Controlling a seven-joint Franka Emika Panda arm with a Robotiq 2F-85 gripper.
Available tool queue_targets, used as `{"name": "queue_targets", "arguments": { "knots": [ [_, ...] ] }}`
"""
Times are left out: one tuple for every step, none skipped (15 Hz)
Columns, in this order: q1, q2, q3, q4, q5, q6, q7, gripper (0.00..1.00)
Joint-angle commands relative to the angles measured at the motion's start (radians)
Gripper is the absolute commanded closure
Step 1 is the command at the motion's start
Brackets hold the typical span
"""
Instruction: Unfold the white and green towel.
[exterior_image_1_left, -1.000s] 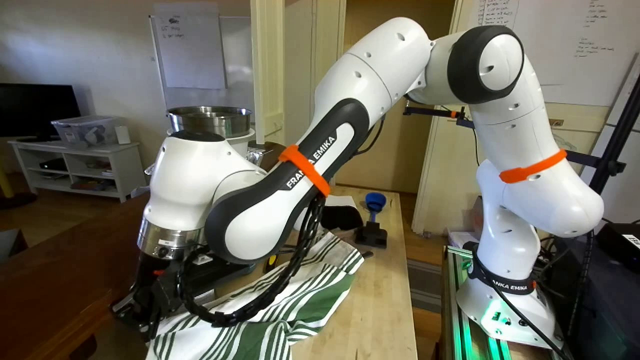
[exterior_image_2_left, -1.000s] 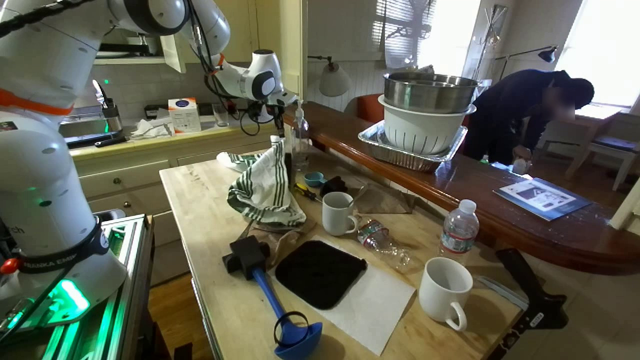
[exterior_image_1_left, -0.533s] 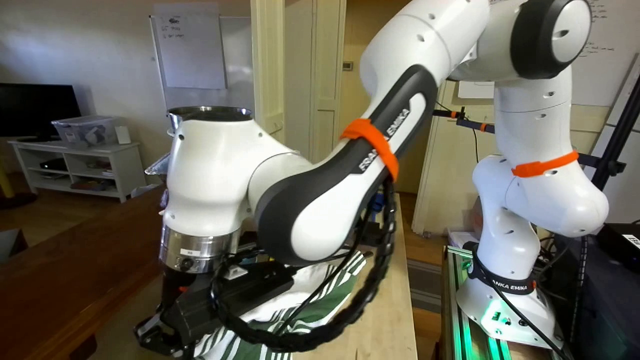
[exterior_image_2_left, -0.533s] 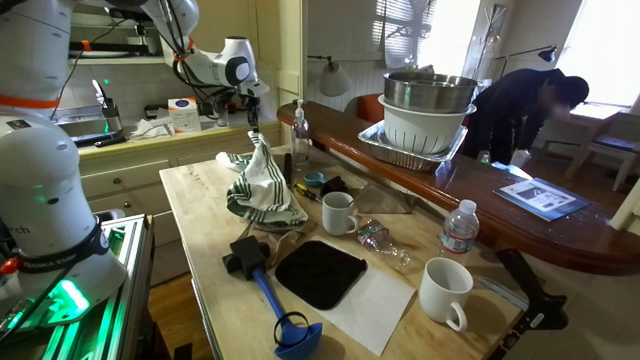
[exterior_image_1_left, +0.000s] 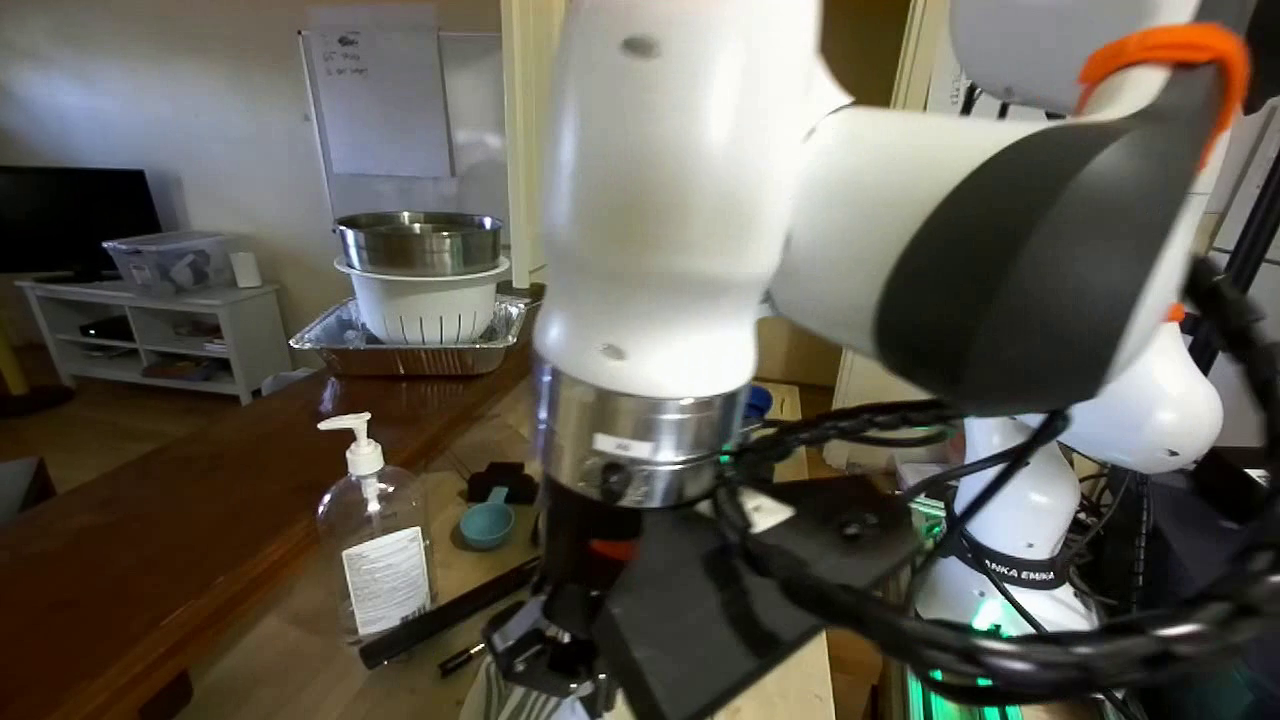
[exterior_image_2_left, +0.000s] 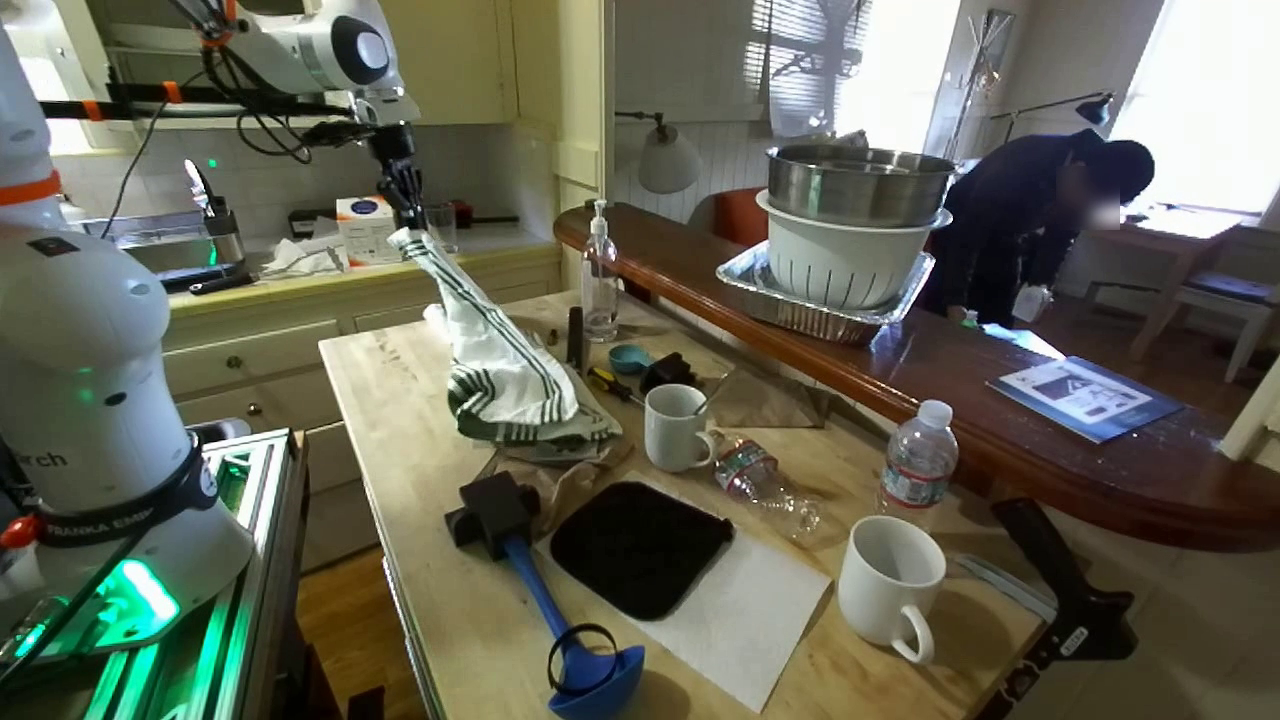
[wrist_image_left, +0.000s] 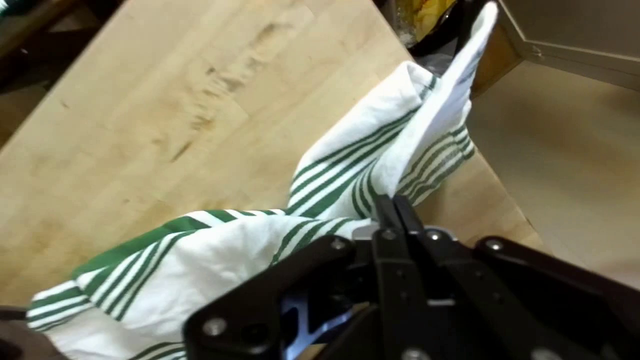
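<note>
The white and green towel (exterior_image_2_left: 510, 375) lies bunched on the wooden table, with one end pulled up into a slanting peak toward my gripper (exterior_image_2_left: 408, 222). The wrist view shows the gripper (wrist_image_left: 397, 200) with its fingertips together, pinching a white edge of the towel (wrist_image_left: 220, 250). The towel's folds lie on the tabletop on both sides of the fingers, and a white flap sticks up beyond the fingertips. In an exterior view the arm hides most of the towel; only a striped piece (exterior_image_1_left: 515, 702) shows under the gripper (exterior_image_1_left: 575, 680).
A soap bottle (exterior_image_2_left: 600, 280), black bar (exterior_image_2_left: 575, 338), teal scoop (exterior_image_2_left: 629, 358) and screwdriver (exterior_image_2_left: 612, 383) stand or lie beside the towel. A mug (exterior_image_2_left: 675, 428), black mallet-like block (exterior_image_2_left: 495, 512) and black pad (exterior_image_2_left: 640, 548) are nearby. A raised wooden counter (exterior_image_2_left: 690, 270) borders the table.
My gripper has moved away from the counter toward the cabinet and sink side, drawing the towel's held end along and stretching it. The soap bottle has come into sight behind the arm.
</note>
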Motion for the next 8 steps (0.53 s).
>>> {"name": "queue_targets", "arguments": {
  "knots": [
    [-0.013, -0.218, 0.093, -0.135, 0.133, -0.098, 0.103, 0.99],
    [-0.015, -0.264, 0.108, -0.164, 0.175, -0.098, 0.100, 0.99],
    [-0.014, -0.311, 0.119, -0.192, 0.219, -0.100, 0.099, 0.99],
    [-0.013, -0.358, 0.121, -0.231, 0.270, -0.080, 0.083, 0.99],
    [-0.010, -0.400, 0.120, -0.265, 0.318, -0.078, 0.068, 0.99],
    [-0.011, -0.449, 0.109, -0.307, 0.355, -0.082, 0.042, 0.73],
    [-0.013, -0.490, 0.098, -0.350, 0.388, -0.067, 0.017, 0.71],
    [-0.019, -0.519, 0.084, -0.377, 0.398, -0.083, -0.021, 0.66]
  ]
}}
